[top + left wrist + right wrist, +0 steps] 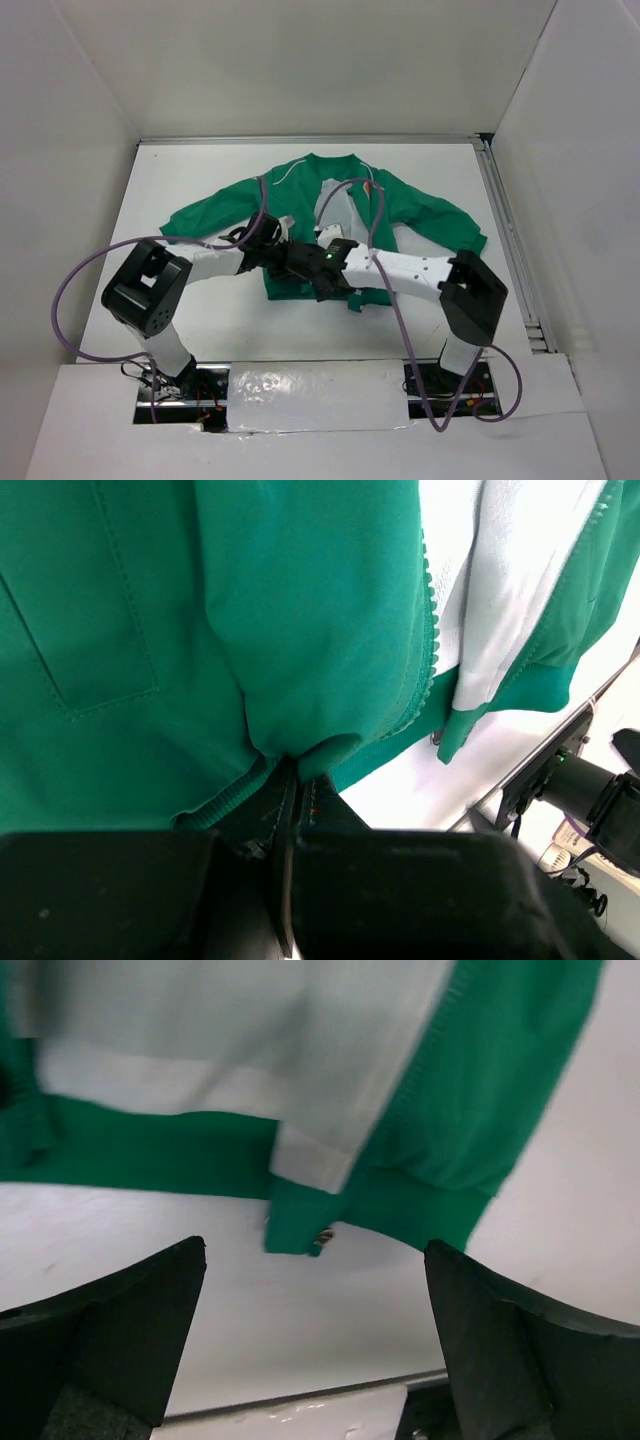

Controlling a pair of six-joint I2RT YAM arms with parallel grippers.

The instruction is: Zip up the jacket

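Gripping jacket, left hand fully closed

No legible text or markings.

The jacket lies flat on the tabletop, collar toward 12 o'clock, hem toward 6 o'clock, its 2 sleeves spread toward 9 and 3 o'clock. Its 2 front panels lie parted at the middle. The left pincer, extending from 9 o'clock, sits at the 9 o'clock panel's hem, jaws pinched on a fold. The right pincer, extending from 3 o'clock, hangs just beside it above the other panel's hem corner, jaws spread.
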